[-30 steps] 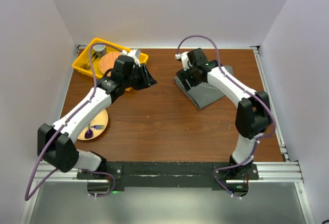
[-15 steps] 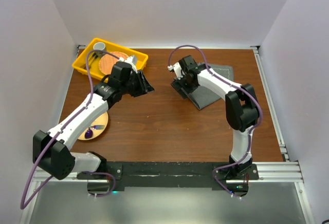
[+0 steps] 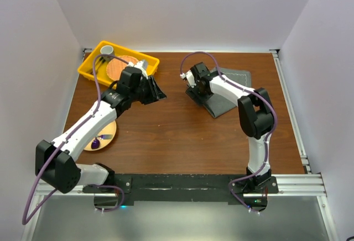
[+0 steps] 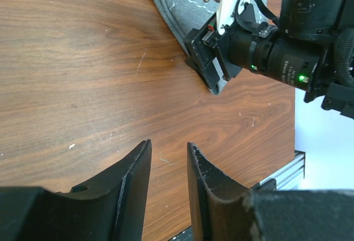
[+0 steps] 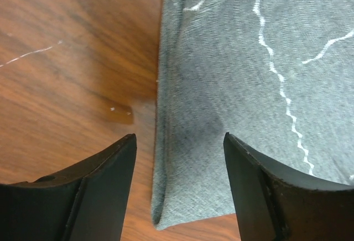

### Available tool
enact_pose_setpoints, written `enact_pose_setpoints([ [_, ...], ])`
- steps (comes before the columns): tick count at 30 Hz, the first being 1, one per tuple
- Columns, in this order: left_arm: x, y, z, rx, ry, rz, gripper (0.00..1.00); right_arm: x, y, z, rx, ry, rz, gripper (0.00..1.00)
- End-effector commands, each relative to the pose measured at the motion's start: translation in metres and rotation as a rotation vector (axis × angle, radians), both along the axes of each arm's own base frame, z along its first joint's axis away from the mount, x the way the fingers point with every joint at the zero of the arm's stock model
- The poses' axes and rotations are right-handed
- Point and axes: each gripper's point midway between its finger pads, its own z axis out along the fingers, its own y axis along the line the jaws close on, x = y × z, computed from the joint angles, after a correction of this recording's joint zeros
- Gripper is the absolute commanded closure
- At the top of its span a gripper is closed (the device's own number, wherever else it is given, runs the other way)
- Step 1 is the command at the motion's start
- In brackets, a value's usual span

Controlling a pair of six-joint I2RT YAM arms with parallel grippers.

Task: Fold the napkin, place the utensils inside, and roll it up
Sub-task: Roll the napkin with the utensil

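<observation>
Far right on the table (image 3: 177, 130), the folded napkin (image 5: 249, 86) stays put, but the right gripper (image 5: 178, 141) has come down to its left edge, jaws spread over the fold. Meanwhile the left gripper (image 4: 167, 148) hangs mid-table, jaws slightly apart, empty. Grab incoming, I guess.

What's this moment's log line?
napkin: folded, flat | right claw: open, straddling napkin edge | left claw: part open, empty, over bare table
</observation>
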Motion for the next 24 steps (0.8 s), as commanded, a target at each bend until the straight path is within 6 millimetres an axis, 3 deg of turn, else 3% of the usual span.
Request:
enact_pose_setpoints([
  [1,0.001,-0.006,-0.001,-0.037,-0.002,-0.008,0.63,0.009,0.0,0.008,-0.017,-0.063,-0.003,0.3],
  [10,-0.001,-0.007,-0.003,-0.039,0.006,-0.016,0.64,0.012,0.009,0.0,0.028,-0.046,0.003,0.29],
  [24,0.002,-0.006,-0.007,-0.043,0.012,-0.011,0.64,0.004,-0.006,-0.035,0.047,0.051,-0.02,0.32],
])
